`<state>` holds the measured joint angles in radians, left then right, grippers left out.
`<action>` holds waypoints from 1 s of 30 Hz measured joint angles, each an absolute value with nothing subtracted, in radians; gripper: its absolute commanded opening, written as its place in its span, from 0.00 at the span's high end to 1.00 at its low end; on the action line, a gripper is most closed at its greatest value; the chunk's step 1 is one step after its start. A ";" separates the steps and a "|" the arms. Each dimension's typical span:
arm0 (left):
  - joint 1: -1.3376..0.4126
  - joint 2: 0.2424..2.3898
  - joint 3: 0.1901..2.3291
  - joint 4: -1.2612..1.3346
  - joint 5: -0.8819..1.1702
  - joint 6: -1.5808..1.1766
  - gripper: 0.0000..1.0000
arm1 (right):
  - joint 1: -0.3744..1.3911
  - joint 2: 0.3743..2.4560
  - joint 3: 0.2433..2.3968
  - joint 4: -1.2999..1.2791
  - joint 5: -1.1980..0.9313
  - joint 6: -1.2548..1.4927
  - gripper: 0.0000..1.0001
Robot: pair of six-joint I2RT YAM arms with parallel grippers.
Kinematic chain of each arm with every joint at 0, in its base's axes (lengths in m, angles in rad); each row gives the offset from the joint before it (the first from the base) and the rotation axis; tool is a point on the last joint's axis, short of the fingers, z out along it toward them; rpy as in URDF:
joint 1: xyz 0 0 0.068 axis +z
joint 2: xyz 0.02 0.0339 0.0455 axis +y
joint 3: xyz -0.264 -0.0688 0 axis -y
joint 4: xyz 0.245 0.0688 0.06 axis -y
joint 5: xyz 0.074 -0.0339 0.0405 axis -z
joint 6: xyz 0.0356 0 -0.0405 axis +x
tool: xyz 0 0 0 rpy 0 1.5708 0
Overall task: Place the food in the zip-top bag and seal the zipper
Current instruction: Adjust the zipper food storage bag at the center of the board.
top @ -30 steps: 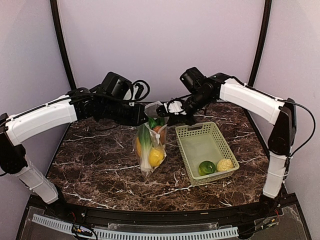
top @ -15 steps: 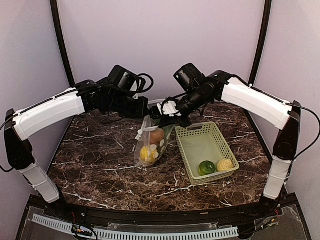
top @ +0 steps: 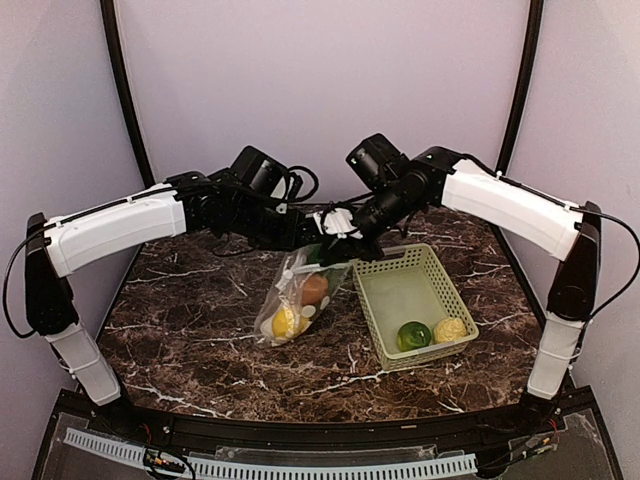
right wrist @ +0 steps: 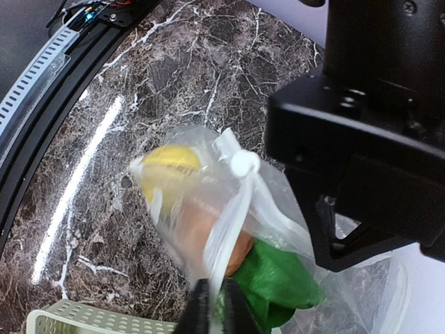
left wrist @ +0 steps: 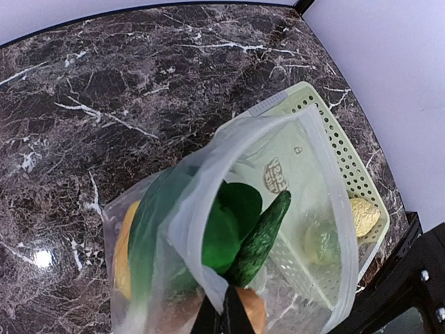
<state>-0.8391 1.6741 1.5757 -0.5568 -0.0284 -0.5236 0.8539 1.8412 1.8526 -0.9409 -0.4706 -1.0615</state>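
Left tool (top: 306,234) is pinched shut on the rim of the bag (top: 300,295). Right tool (top: 338,226) is slightly open at the rim, just beside it. The bag hangs tilted between them over the surface (top: 190,300), top gaping open. Its lower end is down-left at the surface; contact there is unclear. Inside: lemon (top: 284,321) at the bottom, brown fruit (top: 315,289) above it, green piece (left wrist: 229,223) near the top. Basket (top: 395,262) sits just right of the bag, holding a green fruit (top: 413,335) and a pale bumpy fruit (top: 450,329).
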 measured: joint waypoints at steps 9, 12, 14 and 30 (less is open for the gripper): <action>-0.840 1.668 1.573 -0.570 0.011 -0.527 0.99 | 0.856 1.819 1.957 -1.053 -0.590 -0.926 0.45; -0.840 1.668 1.572 -0.570 0.017 -0.527 0.99 | 0.846 1.755 1.950 -1.096 -0.603 -0.900 0.46; -0.840 1.668 1.572 -0.570 0.020 -0.527 0.99 | 0.830 1.700 1.915 -1.114 -0.609 -0.890 0.46; -0.840 1.653 1.562 -0.555 0.026 -0.527 0.99 | 0.561 1.518 1.270 -1.098 -0.497 -0.916 0.35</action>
